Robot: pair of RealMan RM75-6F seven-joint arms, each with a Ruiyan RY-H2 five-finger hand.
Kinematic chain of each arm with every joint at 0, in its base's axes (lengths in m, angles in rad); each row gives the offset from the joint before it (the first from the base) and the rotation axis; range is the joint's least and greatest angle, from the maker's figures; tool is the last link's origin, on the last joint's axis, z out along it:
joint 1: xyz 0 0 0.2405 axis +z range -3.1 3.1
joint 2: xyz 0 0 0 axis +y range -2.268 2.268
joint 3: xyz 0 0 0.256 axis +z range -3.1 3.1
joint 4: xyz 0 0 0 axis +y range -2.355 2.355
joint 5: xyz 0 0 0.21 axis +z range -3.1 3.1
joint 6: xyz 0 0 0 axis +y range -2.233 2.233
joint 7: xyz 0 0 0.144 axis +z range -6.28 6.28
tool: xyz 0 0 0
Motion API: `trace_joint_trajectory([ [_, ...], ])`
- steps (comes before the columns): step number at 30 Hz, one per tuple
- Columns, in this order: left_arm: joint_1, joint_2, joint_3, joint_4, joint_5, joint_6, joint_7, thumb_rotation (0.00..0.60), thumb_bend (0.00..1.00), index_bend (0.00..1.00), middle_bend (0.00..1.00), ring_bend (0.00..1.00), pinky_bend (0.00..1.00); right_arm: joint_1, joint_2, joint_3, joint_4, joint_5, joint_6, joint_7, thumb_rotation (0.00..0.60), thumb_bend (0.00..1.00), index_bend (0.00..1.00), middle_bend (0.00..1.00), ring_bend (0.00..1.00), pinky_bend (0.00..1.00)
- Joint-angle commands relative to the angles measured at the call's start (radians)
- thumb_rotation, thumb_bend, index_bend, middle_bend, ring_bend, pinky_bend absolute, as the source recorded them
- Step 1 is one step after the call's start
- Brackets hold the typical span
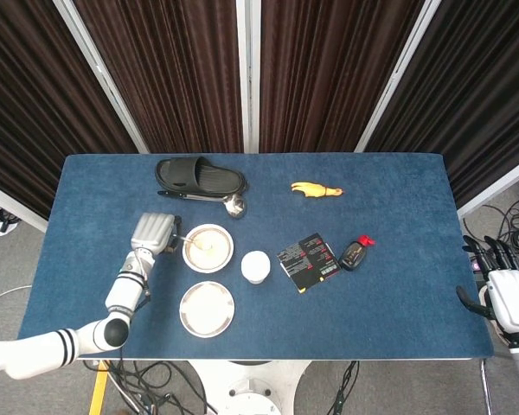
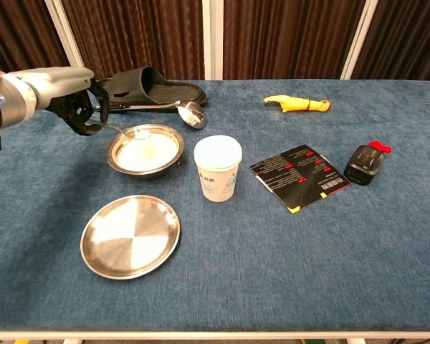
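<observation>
A: Where is the left hand (image 2: pixel 72 100)?
B: In the chest view it sits at the table's left side, just left of the bowl (image 2: pixel 145 150), fingers curled round the handle of a spoon (image 2: pixel 129 131). The spoon's head lies over the bowl, near its far rim.

A: Does the head view show the same?
B: From above, the hand (image 1: pixel 153 233) appears as a grey block beside the bowl (image 1: pixel 208 248), with the spoon (image 1: pixel 195 242) reaching in across the pale contents. The grip itself is hidden there; only the chest view shows the fingers wrapped on the handle.

A: And the right hand?
B: Only the head view has it. The right hand (image 1: pixel 509 294) hangs off the table's right edge, low in the corner, holding nothing. Its fingers seem a little apart, but it is small and I cannot tell how far they spread.

A: What lies around the bowl?
B: A plate (image 2: pixel 130 236) sits in front of it and a cup (image 2: pixel 218 169) to its right. Behind it a ladle (image 2: pixel 191 112) rests against a black slipper (image 2: pixel 154 85). Further right are a black card (image 2: pixel 299 176), a small dark bottle with a red cap (image 2: pixel 367 163), and a yellow toy (image 2: pixel 296 104) near the back.

A: Anything the chest view adds?
B: It shows the printing on the cup's side.
</observation>
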Motion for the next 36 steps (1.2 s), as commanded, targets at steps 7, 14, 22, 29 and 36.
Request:
trace_joint_trajectory([
  [7, -0.036, 0.052, 0.010, -0.092, 0.002, 0.027, -0.015, 0.600, 0.51, 0.62, 0.94, 0.94, 1.00, 0.002, 0.020, 0.014, -0.011, 0.007, 0.011, -0.015, 0.600, 0.23, 0.05, 0.21, 0.00, 0.04],
  [14, -0.087, 0.064, 0.025, -0.171, -0.013, 0.075, 0.049, 0.600, 0.51, 0.62, 0.94, 0.94, 1.00, 0.013, 0.046, 0.035, -0.024, 0.021, 0.010, -0.034, 0.600, 0.24, 0.05, 0.21, 0.00, 0.04],
  [22, -0.164, 0.026, 0.041, -0.231, -0.059, 0.134, 0.148, 0.600, 0.51, 0.62, 0.94, 0.94, 1.00, 0.018, 0.054, 0.039, -0.027, 0.024, 0.006, -0.033, 0.600, 0.24, 0.05, 0.21, 0.00, 0.04],
  [29, -0.228, -0.019, 0.064, -0.238, -0.099, 0.198, 0.254, 0.600, 0.51, 0.62, 0.94, 0.94, 1.00, 0.016, 0.046, 0.034, -0.013, 0.027, -0.001, -0.017, 0.600, 0.23, 0.05, 0.21, 0.00, 0.04],
  [36, -0.262, -0.086, 0.133, -0.213, -0.030, 0.318, 0.393, 0.600, 0.51, 0.62, 0.94, 0.94, 1.00, 0.013, 0.037, 0.030, 0.001, 0.026, 0.000, -0.001, 0.600, 0.23, 0.05, 0.21, 0.00, 0.04],
])
